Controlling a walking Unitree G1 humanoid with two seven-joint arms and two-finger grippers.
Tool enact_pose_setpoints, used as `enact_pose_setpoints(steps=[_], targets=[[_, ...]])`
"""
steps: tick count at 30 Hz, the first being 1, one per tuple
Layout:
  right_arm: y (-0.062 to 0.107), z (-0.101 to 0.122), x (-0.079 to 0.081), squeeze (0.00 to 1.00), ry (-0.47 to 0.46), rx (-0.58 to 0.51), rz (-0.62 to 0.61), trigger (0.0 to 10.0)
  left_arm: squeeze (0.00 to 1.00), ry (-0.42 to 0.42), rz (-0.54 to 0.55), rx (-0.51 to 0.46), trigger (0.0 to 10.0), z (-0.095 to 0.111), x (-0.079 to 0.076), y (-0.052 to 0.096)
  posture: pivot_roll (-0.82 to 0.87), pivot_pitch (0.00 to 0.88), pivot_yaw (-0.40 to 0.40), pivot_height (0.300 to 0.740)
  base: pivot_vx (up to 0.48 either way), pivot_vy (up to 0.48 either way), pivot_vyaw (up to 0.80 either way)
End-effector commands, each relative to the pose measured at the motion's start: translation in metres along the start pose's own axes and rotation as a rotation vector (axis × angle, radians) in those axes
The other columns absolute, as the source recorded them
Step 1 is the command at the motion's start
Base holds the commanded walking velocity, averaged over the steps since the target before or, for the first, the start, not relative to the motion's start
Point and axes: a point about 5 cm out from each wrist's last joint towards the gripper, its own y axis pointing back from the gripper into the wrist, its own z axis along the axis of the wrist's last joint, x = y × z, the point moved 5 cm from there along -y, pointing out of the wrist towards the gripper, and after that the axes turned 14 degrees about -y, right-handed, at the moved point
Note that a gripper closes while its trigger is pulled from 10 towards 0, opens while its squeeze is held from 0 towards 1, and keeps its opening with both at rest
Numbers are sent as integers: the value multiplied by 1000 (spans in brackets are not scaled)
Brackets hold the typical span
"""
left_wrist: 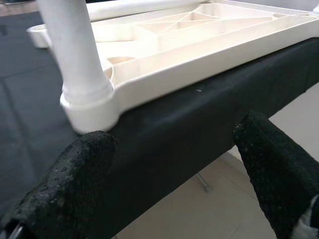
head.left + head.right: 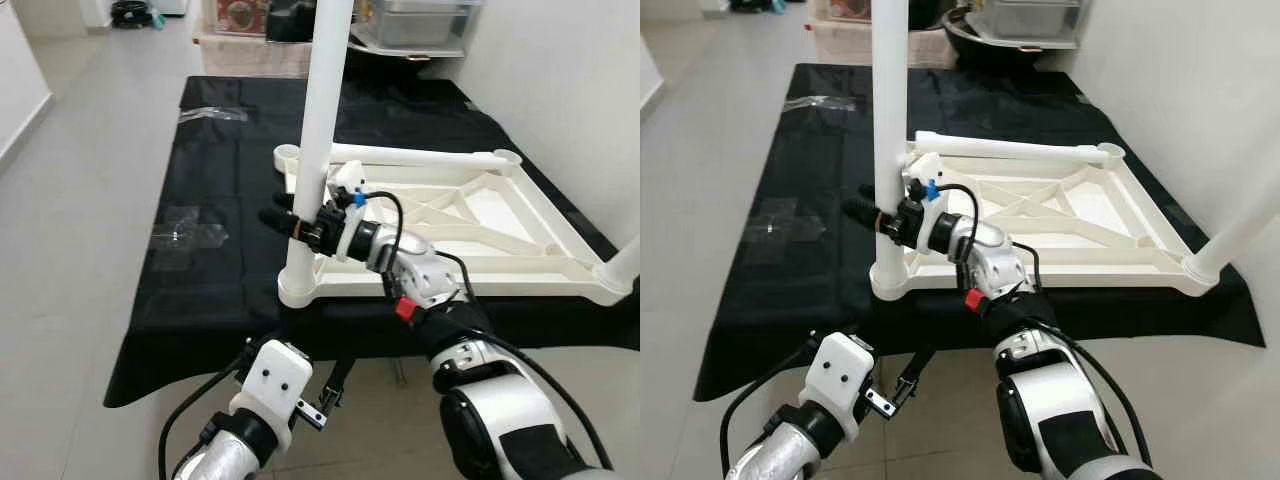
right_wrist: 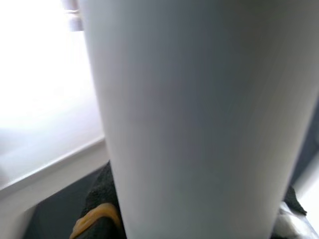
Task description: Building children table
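Left eye view puts my right gripper [image 2: 293, 222] just left of the frame's centre, its black fingers clamped around the lower part of the upright white leg [image 2: 322, 130], a little above the corner socket [image 2: 299, 285] of the upturned white tabletop [image 2: 450, 215] that fills the middle and right of the frame. From the right wrist camera the leg [image 3: 199, 119] is a broad pale column across the picture, pressed close against my dark pads. My left gripper [image 1: 169, 174] hangs just off the near edge of the work surface, its fingers [image 1: 65, 184] spread wide with nothing between them, looking at that same corner socket [image 1: 92, 107]. My worry is the leg: I cannot tell whether it is pushed fully home, and if I press at a slant it could jam or pop out and topple. The tabletop lies loose on a black cloth [image 2: 220, 270], so a sideways push could slide it toward the near edge, and nothing braces it while my left arm is idle. Another leg [image 2: 625, 262] rises at the right edge of the frame, and a further one [image 2: 420, 156] lies across the far rim. The cloth covers a low surface over a pale tiled floor [image 2: 80, 200]; clear plastic wrappers [image 2: 185, 235] lie on its left part, a white wall runs along the right, and storage boxes [image 2: 245, 40] sit across the top of the frame.
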Motion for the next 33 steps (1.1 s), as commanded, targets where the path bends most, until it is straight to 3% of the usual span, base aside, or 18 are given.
enact_pose_setpoints(steps=[1, 4, 6, 15, 16, 17, 18, 21, 22, 25, 26, 27, 28, 29, 30, 31, 32, 33], targets=[[23, 5, -54, 0, -43, -89, -380, 0, 0, 4, -7, 10, 10000, -2, -3, 1, 137, 74, -98, 740, 0, 0, 0], [32, 4, -68, 0, -34, -105, -523, 0, 0, 4, -9, 10, 10000, -2, -3, 1, 137, 74, -98, 740, 0, 0, 0], [61, 4, -89, 0, -32, -159, -822, 0, 0, 2, -10, 9, 10000, -2, -2, 0, 133, 87, -100, 740, 0, 0, 0], [61, -4, -70, 0, -56, -172, -907, 0, 0, 1, -7, 9, 10000, -3, -2, -1, 133, 86, -102, 740, 0, 0, 0], [55, 0, -64, 741, -68, -207, -866, 10000, 0, 2, -7, 9, 10000, -2, -2, -1, 133, 88, -100, 740, 0, 0, 0], [55, 0, -64, 741, -68, -207, -866, 10000, 0, 2, -7, 9, 10000, -2, -2, -1, 133, 88, -100, 740, 0, 0, 0], [49, 4, -58, 1000, -84, -236, -819, 10000, 0, 2, -6, 9, 10000, -2, -2, -1, 133, 87, -99, 740, 0, 0, 0], [43, 14, -50, 1000, -81, -282, -752, 10000, 0, 3, -5, 9, 10000, -2, -1, -1, 131, 90, -100, 740, 0, 0, 0], [41, 20, -51, 776, -77, -293, -714, 10000, 0, 3, -5, 9, 10000, -2, -1, -1, 131, 92, -101, 740, 0, 0, 0], [39, 26, -52, 776, -73, -302, -675, 10000, 0, 4, -5, 9, 10000, -2, -1, -1, 131, 92, -101, 740, 0, 0, 0], [32, 28, -47, 0, -114, -292, -569, 10000, 0, 4, -5, 9, 10000, -2, -1, -1, 130, 93, -99, 740, 0, 0, 0], [32, 28, -47, 0, -114, -292, -569, 10000, 0, 4, -5, 9, 10000, -2, -1, -1, 130, 93, -99, 740, 0, 0, 0], [23, 30, -34, 0, -156, -248, -351, 10000, 0, 4, -5, 9, 10000, -1, -1, -1, 132, 94, -101, 740, 0, 0, 0], [23, 30, -34, 0, -156, -248, -351, 10000, 0, 4, -5, 9, 10000, -1, -1, -1, 132, 94, -101, 740, 0, 0, 0], [19, 32, -20, 0, -185, -207, -152, 10000, 0, 4, -5, 9, 10000, -2, -1, -2, 131, 94, -98, 740, 0, 0, 0], [19, 32, -20, 0, -185, -207, -152, 10000, 0, 4, -5, 9, 10000, -2, -1, -2, 131, 94, -98, 740, 0, 0, 0], [20, 33, -6, 0, -192, -160, 37, 10000, 0, 4, -4, 9, 10000, -2, -1, -2, 131, 93, -99, 740, 0, 0, 0], [20, 33, -6, 0, -192, -160, 37, 10000, 0, 4, -4, 9, 10000, -2, -1, -2, 131, 93, -99, 740, 0, 0, 0]])
